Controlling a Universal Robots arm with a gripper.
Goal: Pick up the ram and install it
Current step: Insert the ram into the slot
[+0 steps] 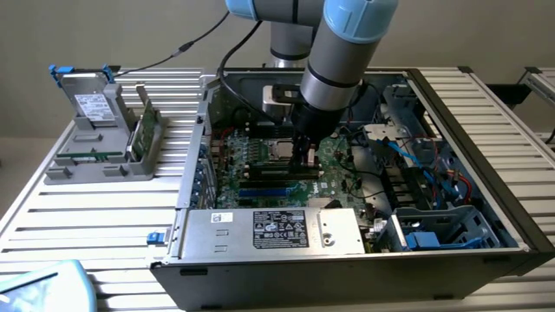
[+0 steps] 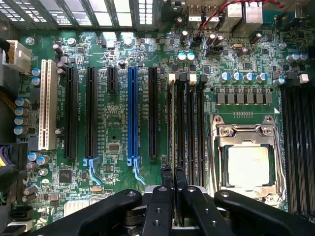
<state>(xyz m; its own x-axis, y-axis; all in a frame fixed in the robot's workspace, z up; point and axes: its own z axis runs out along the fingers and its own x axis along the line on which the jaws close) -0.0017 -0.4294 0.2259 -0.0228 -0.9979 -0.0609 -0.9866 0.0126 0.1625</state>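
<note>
The ram (image 2: 171,123) appears edge-on as a thin pale strip along the memory slot nearest the black expansion slots. One end runs in between my fingers. My gripper (image 2: 173,177) is shut on it, the two black fingertips (image 2: 166,173) standing almost together. In the exterior view the gripper (image 1: 303,156) reaches straight down into the open computer case, just over the row of memory slots (image 1: 279,173) on the green motherboard (image 1: 334,153). How deep the ram sits in the slot cannot be told.
A CPU socket (image 2: 248,164) lies beside the memory slots, and a blue expansion slot (image 2: 132,113) on the other side. The power supply (image 1: 277,227) fills the case front, with cables (image 1: 407,156) toward the exterior view's right. A grey holder (image 1: 104,162) outside holds a labelled drive (image 1: 91,107) and a green card (image 1: 149,127).
</note>
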